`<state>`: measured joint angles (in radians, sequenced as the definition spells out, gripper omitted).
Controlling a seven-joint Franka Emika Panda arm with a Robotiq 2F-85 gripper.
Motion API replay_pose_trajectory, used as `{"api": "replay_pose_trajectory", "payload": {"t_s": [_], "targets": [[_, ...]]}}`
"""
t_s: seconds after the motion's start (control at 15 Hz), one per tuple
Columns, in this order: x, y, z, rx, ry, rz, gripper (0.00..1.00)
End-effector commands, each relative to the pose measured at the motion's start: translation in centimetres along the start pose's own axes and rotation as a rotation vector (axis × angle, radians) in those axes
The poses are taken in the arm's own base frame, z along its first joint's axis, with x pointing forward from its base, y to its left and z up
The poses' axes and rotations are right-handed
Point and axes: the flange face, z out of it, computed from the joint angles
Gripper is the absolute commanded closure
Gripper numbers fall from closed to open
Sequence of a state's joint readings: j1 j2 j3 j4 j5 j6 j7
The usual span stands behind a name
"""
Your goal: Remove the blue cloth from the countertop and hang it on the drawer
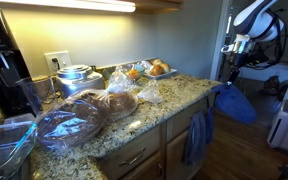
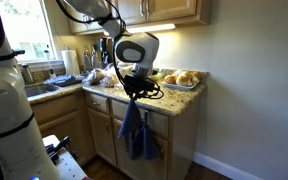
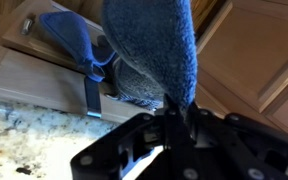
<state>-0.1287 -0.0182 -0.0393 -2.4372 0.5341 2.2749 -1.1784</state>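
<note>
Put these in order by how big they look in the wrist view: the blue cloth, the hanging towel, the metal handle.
1. blue cloth: looks largest, but it hangs right by the camera, pinched in the gripper, so nearness may fool you.
2. hanging towel
3. metal handle: smallest

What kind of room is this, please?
Most likely a home kitchen. A speckled stone countertop runs over wooden cabinets with drawers, and what look like bread rolls sit on a tray at its far end.
</note>
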Motion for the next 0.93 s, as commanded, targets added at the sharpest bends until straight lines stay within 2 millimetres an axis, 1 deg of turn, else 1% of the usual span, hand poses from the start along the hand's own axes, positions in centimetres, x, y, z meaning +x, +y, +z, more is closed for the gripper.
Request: {"api": "replay_pose_trajectory", "payload": {"t_s": [0.0, 0.33, 0.4, 0.67, 0.87], "targets": [[0.0, 0.0, 0.0, 0.001, -0.002, 0.003, 0.9], [0.0, 0.0, 0.0, 0.0, -0.001, 0.006, 0.9], [-0.4, 0.1, 0.2, 0.003, -0.006, 0.014, 0.94], [-3.0, 0.5, 0.8, 0.049, -0.017, 0.065, 0.94], [-5.0, 1.2, 2.2, 0.076, -0.025, 0.117, 0.94]]}}
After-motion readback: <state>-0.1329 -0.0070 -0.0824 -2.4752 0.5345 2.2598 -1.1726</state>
